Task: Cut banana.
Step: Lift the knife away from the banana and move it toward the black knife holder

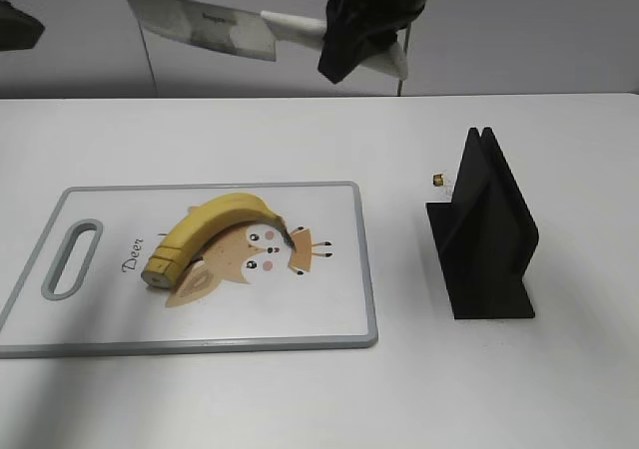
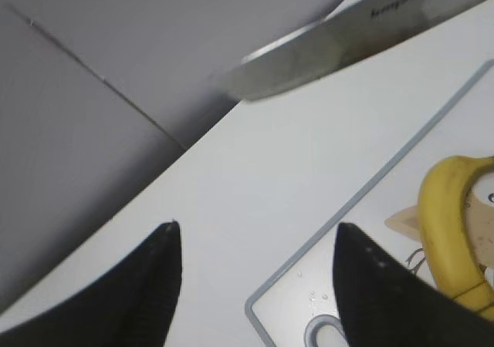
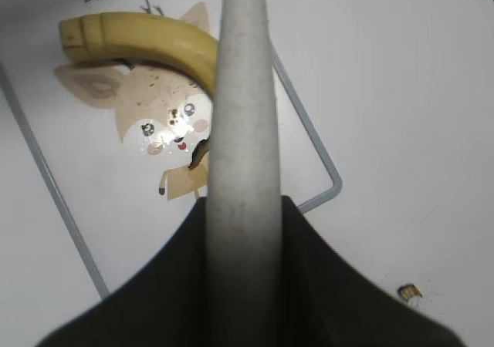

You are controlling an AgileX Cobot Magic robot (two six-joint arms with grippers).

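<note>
The yellow banana (image 1: 205, 231) lies on the white cutting board (image 1: 329, 299), over its deer print, blunt end at the front left. It also shows in the left wrist view (image 2: 448, 231) and the right wrist view (image 3: 147, 42). My right gripper (image 1: 364, 30) is shut on the white handle of a cleaver (image 1: 205, 22), held high above the table behind the board, blade pointing left. In the right wrist view the handle (image 3: 243, 146) runs up between the jaws. The blade shows in the left wrist view (image 2: 347, 42). My left gripper (image 2: 255, 235) is open and empty above the board's far left corner.
A black knife stand (image 1: 486, 234) stands on the white table right of the board. A small brass piece (image 1: 437, 180) lies behind it. The board has a grey rim and a handle slot (image 1: 72, 259) at its left end.
</note>
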